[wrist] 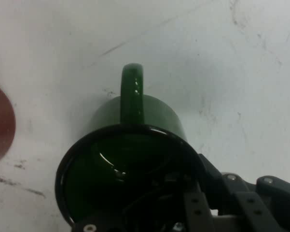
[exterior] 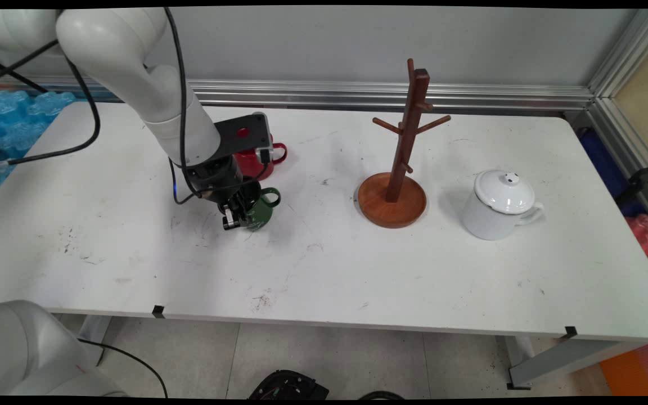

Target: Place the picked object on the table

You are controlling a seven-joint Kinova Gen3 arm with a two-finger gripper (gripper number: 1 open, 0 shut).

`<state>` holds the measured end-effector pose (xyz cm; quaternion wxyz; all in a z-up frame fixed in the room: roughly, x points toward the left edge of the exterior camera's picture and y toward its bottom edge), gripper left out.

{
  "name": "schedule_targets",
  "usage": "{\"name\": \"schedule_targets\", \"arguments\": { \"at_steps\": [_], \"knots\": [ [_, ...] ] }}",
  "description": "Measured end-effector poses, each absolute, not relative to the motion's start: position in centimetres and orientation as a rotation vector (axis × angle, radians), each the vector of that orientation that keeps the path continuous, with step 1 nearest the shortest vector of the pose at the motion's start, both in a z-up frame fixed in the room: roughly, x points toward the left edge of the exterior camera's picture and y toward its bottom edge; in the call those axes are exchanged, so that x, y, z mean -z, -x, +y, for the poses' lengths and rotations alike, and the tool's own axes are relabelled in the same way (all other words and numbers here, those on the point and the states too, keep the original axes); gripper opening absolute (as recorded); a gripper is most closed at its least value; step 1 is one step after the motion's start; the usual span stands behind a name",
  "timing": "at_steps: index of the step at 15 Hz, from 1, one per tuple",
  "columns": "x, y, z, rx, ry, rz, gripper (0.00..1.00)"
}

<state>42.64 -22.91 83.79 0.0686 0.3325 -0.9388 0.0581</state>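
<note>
Black two-finger jaws [exterior: 233, 218] down at the rim of a dark green enamel mug [exterior: 259, 211] on the white table [exterior: 324, 264].

The green mug stands upright left of the table's middle, its loop handle [exterior: 271, 196] pointing away from the arm toward the table's right; in the hand view the handle runs straight up from the dark rim. The jaws appear to straddle the wall on the side opposite the handle, but whether they are closed on it I cannot tell. A red mug [exterior: 256, 160] stands just behind, apart. Well to the right are a wooden mug tree on a round base [exterior: 397, 180] and a white lidded enamel pot [exterior: 498, 205].
</note>
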Motion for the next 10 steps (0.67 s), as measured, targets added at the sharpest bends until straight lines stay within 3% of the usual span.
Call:
{"name": "schedule_targets", "arguments": {
  "at_steps": [8, 9, 10],
  "knots": [
    [-83.1, -41.3, -23.2, -0.155, -0.989, -2.888, 0.00],
    [-83.0, -41.1, -23.2, -0.154, -0.987, -2.891, 1.00],
    [-82.9, -40.9, -23.4, -0.154, -0.984, -2.891, 1.00]
  ]
}}
